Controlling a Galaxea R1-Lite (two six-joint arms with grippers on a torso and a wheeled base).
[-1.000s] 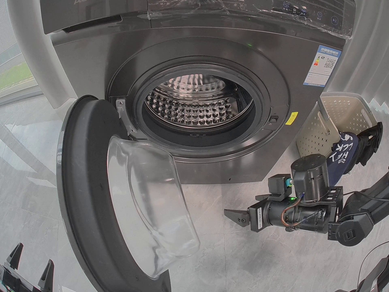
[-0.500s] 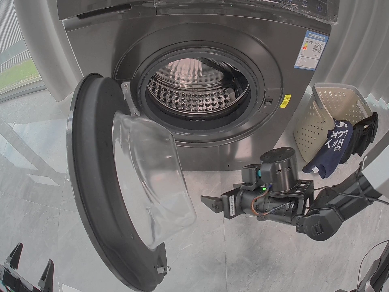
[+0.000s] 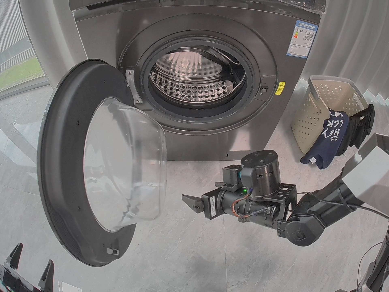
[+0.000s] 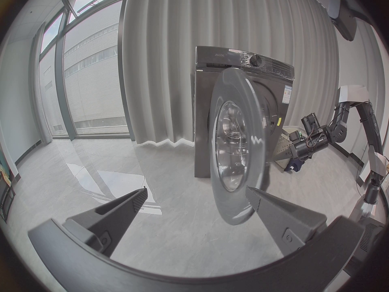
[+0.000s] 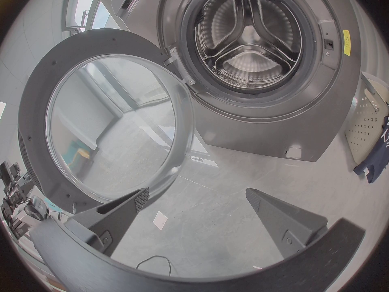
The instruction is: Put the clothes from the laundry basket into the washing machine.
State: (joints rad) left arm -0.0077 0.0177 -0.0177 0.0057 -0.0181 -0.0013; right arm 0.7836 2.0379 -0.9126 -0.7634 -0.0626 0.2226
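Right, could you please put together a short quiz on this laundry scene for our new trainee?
1. True or false: the door of the washing machine stands open.
2. Where is the navy garment? A) inside the machine B) draped over the rim of the laundry basket C) on top of the machine
3. What does the right gripper hold?
Key: 1 true; 2 B; 3 nothing, it is open and empty.
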